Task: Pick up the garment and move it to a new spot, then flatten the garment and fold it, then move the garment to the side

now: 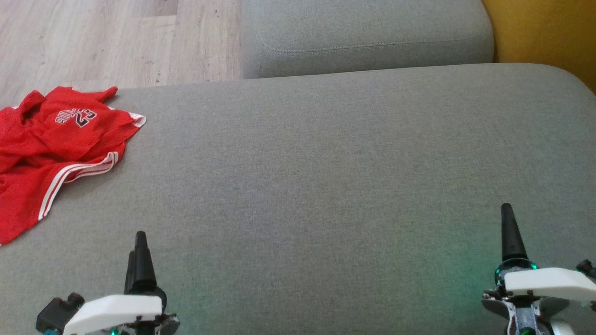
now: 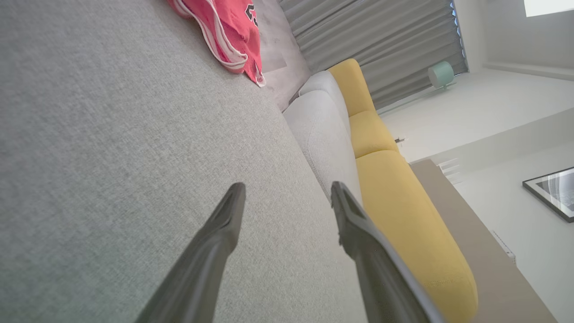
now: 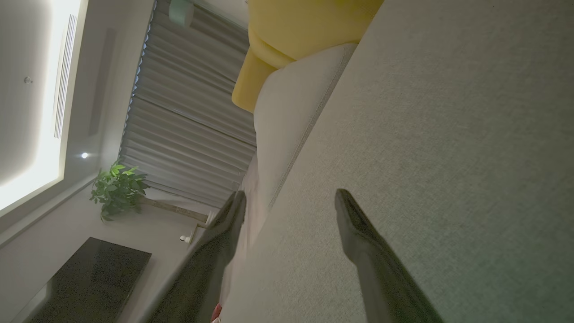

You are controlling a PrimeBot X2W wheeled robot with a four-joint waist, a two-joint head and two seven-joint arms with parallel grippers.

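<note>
Wide grey fabric seat cushion [image 1: 326,163] is carrying surface: woven cover flat and smooth, far right corner rounded. Second grey cushion [image 1: 368,37] butts against its far edge, stitched seam along its front. Red mesh garment [image 1: 51,149] lies directly on seat at far left corner, crumpled, in loose folds. White striped trim along hems; printed number and lettering face up. Garment's left part runs past edge of head view; one red tip reaches seat's far edge.
</note>
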